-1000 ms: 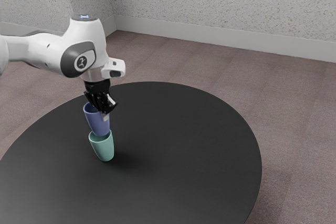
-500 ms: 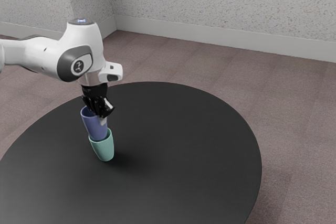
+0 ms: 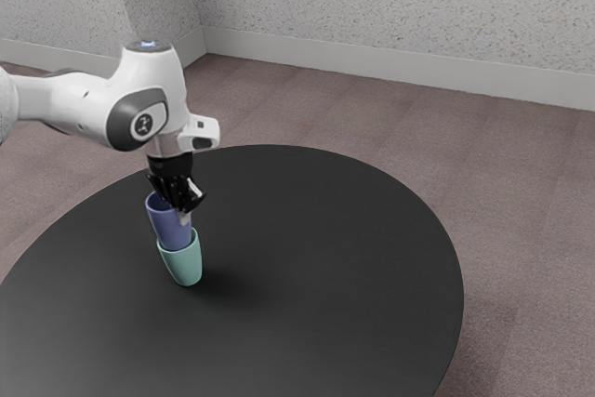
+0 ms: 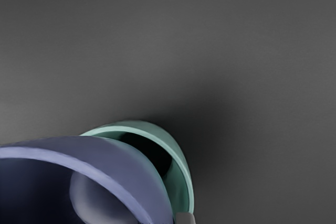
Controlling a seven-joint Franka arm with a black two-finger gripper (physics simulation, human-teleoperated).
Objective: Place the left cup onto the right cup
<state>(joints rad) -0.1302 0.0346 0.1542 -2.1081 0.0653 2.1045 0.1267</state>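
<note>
No legible text; one unreadable emblem (image 3: 142, 124) on the arm (image 3: 74, 104).

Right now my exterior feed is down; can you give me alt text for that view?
A white arm's black gripper grips the rim of a purple cup that sits tilted with its base nested in a green cup. The pair stands on a round black table, toward the exterior view's left, over a brown carpeted floor.

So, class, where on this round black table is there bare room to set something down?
Crowded: the black gripper holding the purple cup nested in the green cup. From there toward the exterior view's right, the round black table is bare.
</note>
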